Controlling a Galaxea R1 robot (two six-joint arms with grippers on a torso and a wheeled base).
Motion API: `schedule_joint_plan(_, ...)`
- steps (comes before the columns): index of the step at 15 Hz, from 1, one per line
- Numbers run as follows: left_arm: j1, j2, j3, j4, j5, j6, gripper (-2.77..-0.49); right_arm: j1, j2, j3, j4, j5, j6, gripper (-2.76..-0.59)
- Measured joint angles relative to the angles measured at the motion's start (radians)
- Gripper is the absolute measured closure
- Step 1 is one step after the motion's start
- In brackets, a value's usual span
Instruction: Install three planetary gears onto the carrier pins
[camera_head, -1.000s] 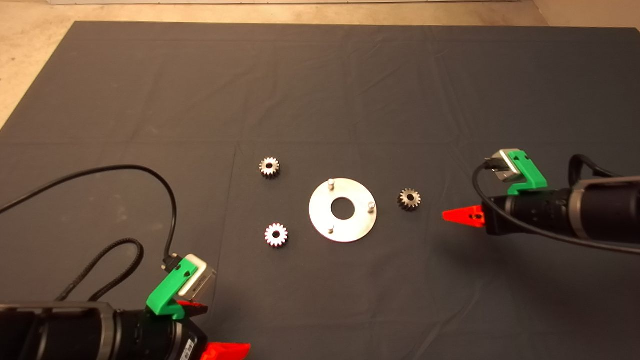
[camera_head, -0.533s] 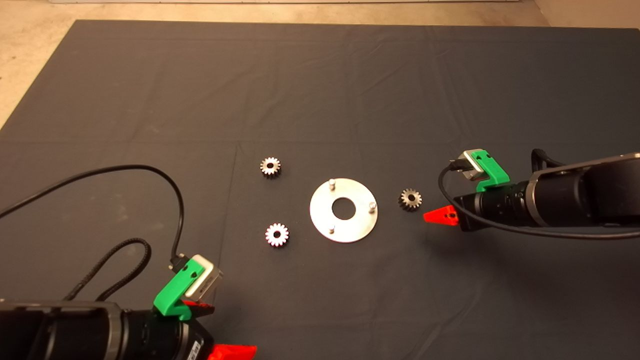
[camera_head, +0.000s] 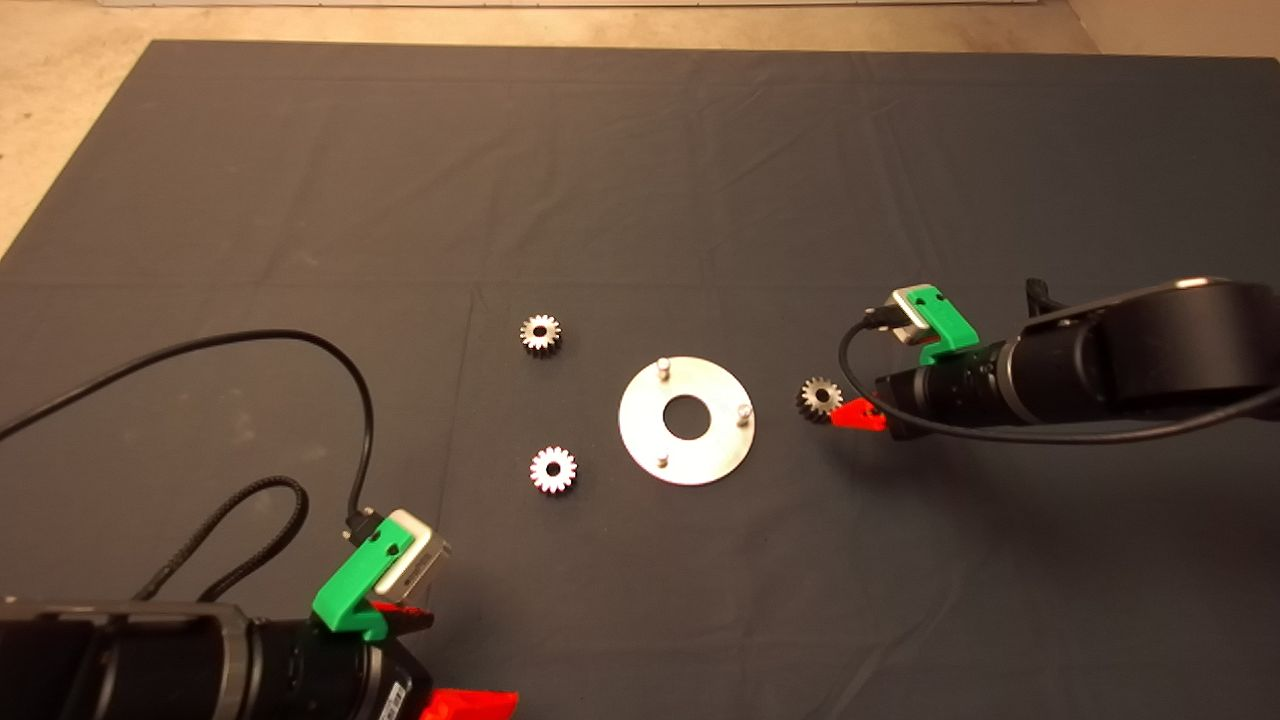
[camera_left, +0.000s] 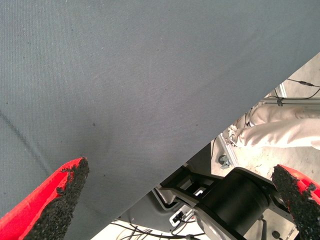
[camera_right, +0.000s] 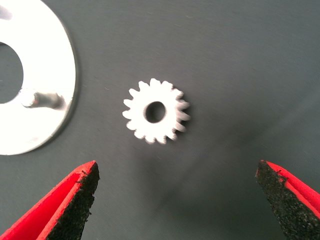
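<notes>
Three planetary gears lie flat on the mat around the shiny disc (camera_head: 640, 440): one at the far left (camera_head: 540, 333), one at the near left (camera_head: 552, 469), and one just right of the disc (camera_head: 819, 399). None of the three carrier pins (camera_head: 661, 367) (camera_head: 743, 414) (camera_head: 661, 460) carries a gear. My right gripper (camera_head: 850, 411) hovers at the right-hand gear's right side. In the right wrist view that gear (camera_right: 156, 111) lies beyond the open right gripper (camera_right: 177, 167), beside the disc (camera_right: 50, 60) and one pin (camera_right: 42, 99). Parked at the lower left, the left gripper (camera_head: 440, 660) is open and holds nothing.
A black cable (camera_head: 300, 345) loops over the mat from the left arm. In the left wrist view, between the open left gripper's (camera_left: 180, 167) fingers, the mat's edge shows, with the robot's base (camera_left: 235, 195) and a person's leg (camera_left: 285, 132) beyond it.
My right arm has moved left, bringing its gripper from well right of the right-hand gear to right beside it. The left arm has barely shifted. The gears and the disc lie where they were.
</notes>
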Motion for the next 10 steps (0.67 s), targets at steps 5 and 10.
schedule_joint_plan(5,0.0,-0.001,0.0,0.0,0.0,-0.007,-2.64,-0.022,0.071,-0.074,0.001,0.011,-0.012,-2.36)
schedule_joint_plan(10,0.0,0.0,0.0,0.0,-0.001,-0.007,-2.64,-0.022,0.1,-0.112,0.001,0.011,-0.032,-2.36)
